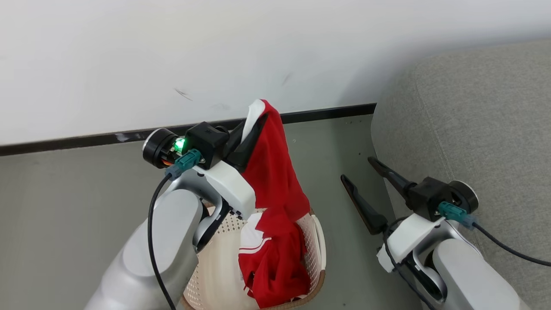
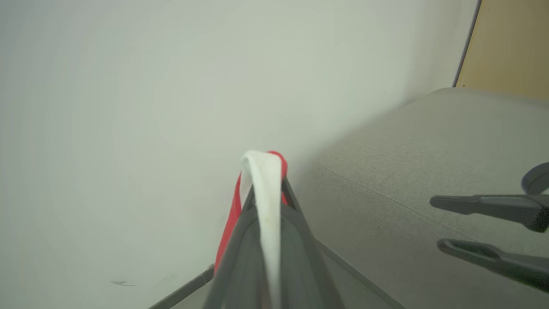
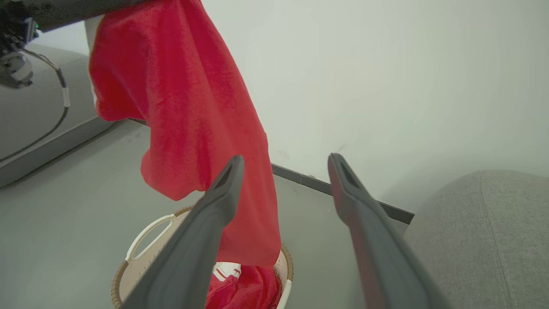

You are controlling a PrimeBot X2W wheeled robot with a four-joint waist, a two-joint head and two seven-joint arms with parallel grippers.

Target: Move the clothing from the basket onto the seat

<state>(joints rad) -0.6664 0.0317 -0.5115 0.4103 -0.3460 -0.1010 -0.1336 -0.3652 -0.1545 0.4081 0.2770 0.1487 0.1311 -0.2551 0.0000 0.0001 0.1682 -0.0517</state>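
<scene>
A red and white piece of clothing (image 1: 275,172) hangs from my left gripper (image 1: 260,118), which is shut on its top edge above the basket (image 1: 316,241). In the left wrist view a white fold of the clothing (image 2: 266,184) sticks out between the closed fingers. The garment's lower end hangs free above the cream basket (image 3: 146,236), which holds more red fabric (image 3: 244,287). My right gripper (image 1: 357,170) stands open to the right of the basket, beside the grey seat (image 1: 473,129), holding nothing. The right wrist view shows the clothing (image 3: 188,107) hanging past the open fingers (image 3: 223,201).
A white wall (image 1: 215,51) with a dark skirting strip (image 1: 86,140) runs behind the basket. Grey floor (image 1: 64,193) spreads to the left and between basket and seat. The seat's cushion (image 2: 407,171) fills the right side. A tan panel (image 2: 510,47) stands behind it.
</scene>
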